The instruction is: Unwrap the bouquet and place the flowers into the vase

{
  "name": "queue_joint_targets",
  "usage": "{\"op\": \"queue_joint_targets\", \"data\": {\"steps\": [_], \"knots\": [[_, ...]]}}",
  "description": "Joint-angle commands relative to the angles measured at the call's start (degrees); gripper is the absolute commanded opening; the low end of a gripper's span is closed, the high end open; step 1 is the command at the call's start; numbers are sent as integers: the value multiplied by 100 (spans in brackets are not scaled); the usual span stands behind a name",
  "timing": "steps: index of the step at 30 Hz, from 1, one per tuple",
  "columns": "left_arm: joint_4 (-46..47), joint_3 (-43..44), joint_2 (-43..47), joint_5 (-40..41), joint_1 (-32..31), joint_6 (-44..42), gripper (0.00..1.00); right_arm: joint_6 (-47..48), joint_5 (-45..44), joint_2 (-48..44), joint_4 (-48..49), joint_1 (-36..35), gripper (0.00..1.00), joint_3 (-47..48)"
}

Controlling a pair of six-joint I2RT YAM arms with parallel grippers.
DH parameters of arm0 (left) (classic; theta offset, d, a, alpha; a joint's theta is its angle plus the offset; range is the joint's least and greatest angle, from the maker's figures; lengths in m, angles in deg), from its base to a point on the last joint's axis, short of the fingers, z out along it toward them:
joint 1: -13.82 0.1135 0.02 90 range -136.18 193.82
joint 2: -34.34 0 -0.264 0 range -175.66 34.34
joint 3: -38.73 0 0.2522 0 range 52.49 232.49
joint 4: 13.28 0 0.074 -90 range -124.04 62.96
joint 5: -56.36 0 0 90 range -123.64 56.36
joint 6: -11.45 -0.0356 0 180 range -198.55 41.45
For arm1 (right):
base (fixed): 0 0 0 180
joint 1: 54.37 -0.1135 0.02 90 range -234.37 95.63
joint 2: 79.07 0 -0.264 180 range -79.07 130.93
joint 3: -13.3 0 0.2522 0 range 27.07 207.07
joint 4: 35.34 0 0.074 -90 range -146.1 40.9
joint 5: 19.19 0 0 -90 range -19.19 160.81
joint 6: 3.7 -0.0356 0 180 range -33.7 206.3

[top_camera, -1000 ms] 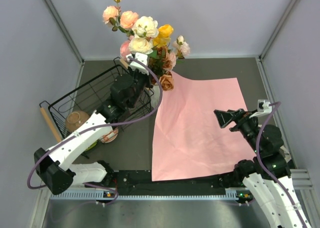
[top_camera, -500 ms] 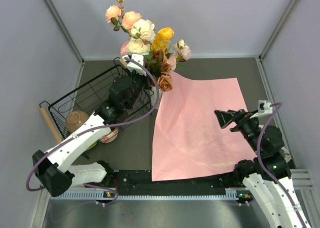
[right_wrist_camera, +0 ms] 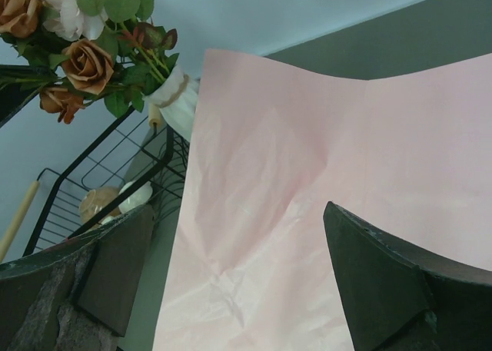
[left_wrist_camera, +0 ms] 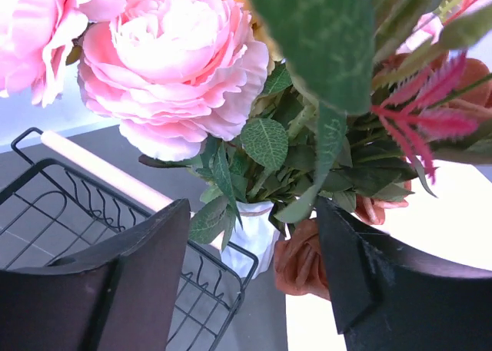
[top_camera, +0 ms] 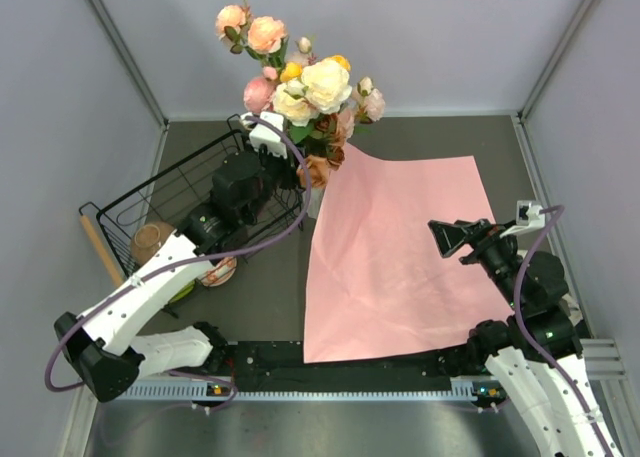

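Holding the left gripper (left_wrist_camera: 252, 205) spread and empty, just short of the flowers (left_wrist_camera: 177, 67) standing in the vase (left_wrist_camera: 254, 232) ahead; risking leaves snagging on withdrawal, tipping the top-heavy vase.

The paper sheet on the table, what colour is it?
The paper sheet is salmon pink; top view.

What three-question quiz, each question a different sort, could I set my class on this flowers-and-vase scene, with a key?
1. True or false: the pink paper is wrapped round the flowers.
2. Where do the flowers stand? A, in the wire basket; B, in the white vase; C, flat on the paper.
3. Fill in: the left gripper and the right gripper both have jaws ____.
Key: 1 false, it lies spread flat; 2 B; 3 open.
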Motion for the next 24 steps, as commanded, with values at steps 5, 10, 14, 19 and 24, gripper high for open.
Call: {"op": "queue_joint_targets", "data": {"steps": [5, 10, 14, 19, 24], "knots": [[-617, 536, 338, 33, -9, 230, 81, -6, 77, 81, 165, 17, 93, 38], [-1074, 643, 961, -28, -9, 204, 87, 151, 42, 230, -44, 25, 93, 231], [-1548, 835, 1418, -81, -9, 204, 90, 397, -133, 617, -598, 16, 94, 617], [-2102, 1020, 1990, -222, -9, 248, 95, 811, -274, 1283, -1450, 25, 99, 1258], [-2217, 1179, 2394, -344, -9, 361, 98, 1241, -607, 1409, -2355, 16, 99, 2092]]}}
